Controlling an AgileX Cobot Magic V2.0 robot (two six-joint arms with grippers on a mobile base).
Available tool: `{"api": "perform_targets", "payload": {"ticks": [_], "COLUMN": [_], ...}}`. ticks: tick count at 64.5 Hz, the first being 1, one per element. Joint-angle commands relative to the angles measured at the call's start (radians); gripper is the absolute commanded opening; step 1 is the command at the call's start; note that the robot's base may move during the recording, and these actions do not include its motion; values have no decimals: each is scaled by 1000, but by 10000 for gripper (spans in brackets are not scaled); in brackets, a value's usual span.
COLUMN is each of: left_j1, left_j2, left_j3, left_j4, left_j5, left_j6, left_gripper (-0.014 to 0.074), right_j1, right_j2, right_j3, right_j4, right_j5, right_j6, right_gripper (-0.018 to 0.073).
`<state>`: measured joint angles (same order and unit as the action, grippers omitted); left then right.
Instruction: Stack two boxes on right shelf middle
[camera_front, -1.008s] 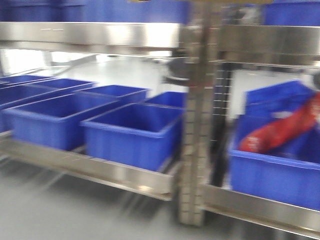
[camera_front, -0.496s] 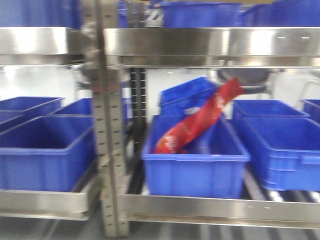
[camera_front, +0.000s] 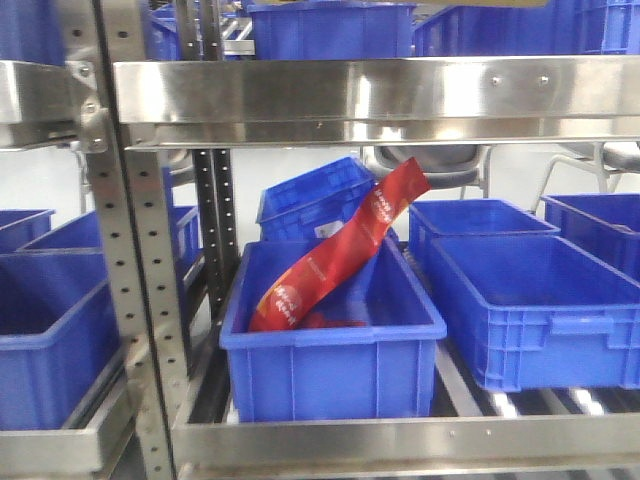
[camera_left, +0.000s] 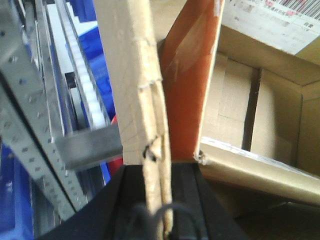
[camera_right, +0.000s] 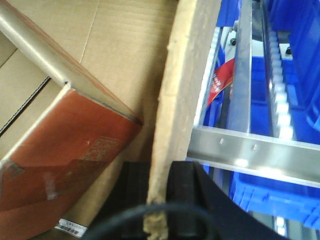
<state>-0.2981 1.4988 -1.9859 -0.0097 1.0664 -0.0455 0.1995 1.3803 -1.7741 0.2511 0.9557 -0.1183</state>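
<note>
left gripper (camera_left: 160, 172): two matte black fingers (camera_left: 131, 192), blocky, flat inner faces, outer sides sloping away wide. thin dark cable (camera_left: 136, 214) curls in front of them, blurred. right gripper (camera_right: 160, 170): same matte black blocky fingers (camera_right: 135, 185); a black cable (camera_right: 120, 214) arcs across their base.

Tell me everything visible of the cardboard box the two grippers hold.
Plain brown corrugated cardboard box, open-topped, edges frayed. The left gripper pinches one upright wall, the right gripper another. Inside leans an orange-brown panel with clear tape; a white barcode label shows on a far flap. It hangs beside the steel shelf, contact unclear.
</note>
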Motion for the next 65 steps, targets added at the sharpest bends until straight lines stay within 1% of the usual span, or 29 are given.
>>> {"api": "perform_targets", "payload": {"ticks": [1,65], "left_j1": [1,1], "left_j2": [-16,-16], "left_j3": [-8,-8], "left_j4": [22,22], "left_j5": [-47,-47], "left_j6": [8,8], "left_gripper": [-111,-111], "right_j1": [-6,-6], "right_j2": [-13,-13], "right_j3": [-13,-13], "right_j4": [-18,-18], "right_j5": [-51,-51], "right_j6": [-14,-14], "right_gripper": [-154,-154]}}
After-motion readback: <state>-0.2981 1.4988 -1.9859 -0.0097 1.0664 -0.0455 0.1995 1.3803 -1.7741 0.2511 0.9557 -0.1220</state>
